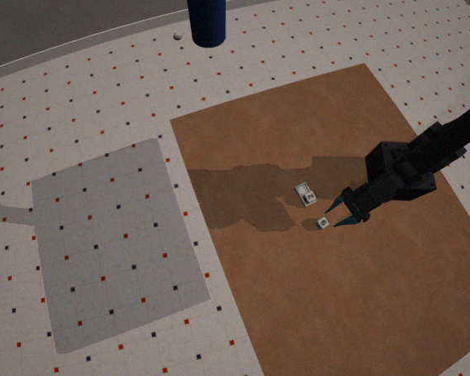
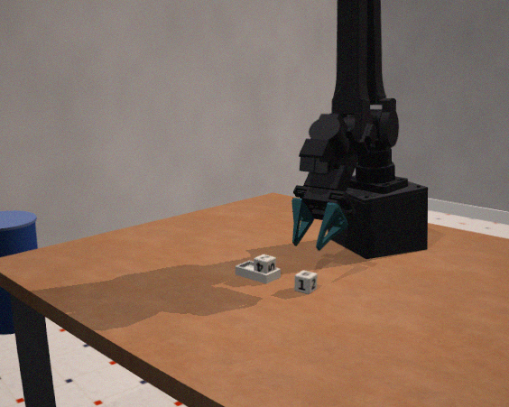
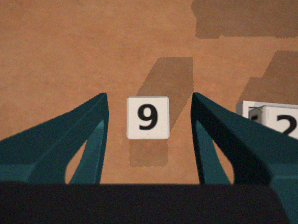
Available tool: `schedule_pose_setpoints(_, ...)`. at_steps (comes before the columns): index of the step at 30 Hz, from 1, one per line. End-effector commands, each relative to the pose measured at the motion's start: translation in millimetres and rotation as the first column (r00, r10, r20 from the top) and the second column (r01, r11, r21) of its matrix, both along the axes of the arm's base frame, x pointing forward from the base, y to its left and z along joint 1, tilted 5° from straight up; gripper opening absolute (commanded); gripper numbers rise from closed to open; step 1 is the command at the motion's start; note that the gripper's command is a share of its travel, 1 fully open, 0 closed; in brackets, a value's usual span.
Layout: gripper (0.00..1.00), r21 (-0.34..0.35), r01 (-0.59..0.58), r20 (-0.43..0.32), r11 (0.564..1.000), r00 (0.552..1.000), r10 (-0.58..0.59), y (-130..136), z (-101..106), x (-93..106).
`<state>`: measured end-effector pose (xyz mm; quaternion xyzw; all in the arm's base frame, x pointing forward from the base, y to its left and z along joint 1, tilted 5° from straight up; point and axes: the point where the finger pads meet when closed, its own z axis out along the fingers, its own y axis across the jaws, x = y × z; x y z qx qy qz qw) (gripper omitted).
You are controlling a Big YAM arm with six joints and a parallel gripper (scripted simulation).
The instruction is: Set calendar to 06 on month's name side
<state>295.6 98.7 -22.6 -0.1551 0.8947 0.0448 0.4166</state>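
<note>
Looking down through my wrist camera, I see the loose cube framed between the fingertips of my gripper, which hangs above it. The jaws stand roughly half open with nothing in them. The fingers are teal, tapering and cut through with openings. The cube is off-white and smooth-looking, with slightly softened edges and dark printed digits. It rests flat on the table, whose brown surface is faintly mottled. Its top digit reads as an upright 9 in my wrist view, head toward 12 o'clock; the exterior view shows 1 and 2 on its sides.

From that cube, the pale, shallow rectangular tray lies near, at 3 o'clock in the wrist view. From above, its long axis runs from 11 to 5 o'clock, and the seated cube occupies the 5 o'clock end, 2 on top. Beyond the table, at 11 o'clock from the tray, stands a smooth blue cylinder.
</note>
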Motion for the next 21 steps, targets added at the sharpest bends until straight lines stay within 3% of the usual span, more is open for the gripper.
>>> schedule_pose_setpoints(1,0.45,-0.005,-0.007,0.014,1.0,1.0,0.007,-1.2,-3.4,0.2)
schedule_pose_setpoints(21,0.45,-0.002,-0.001,0.023,1.0,1.0,0.001,-2.3,-31.6,7.9)
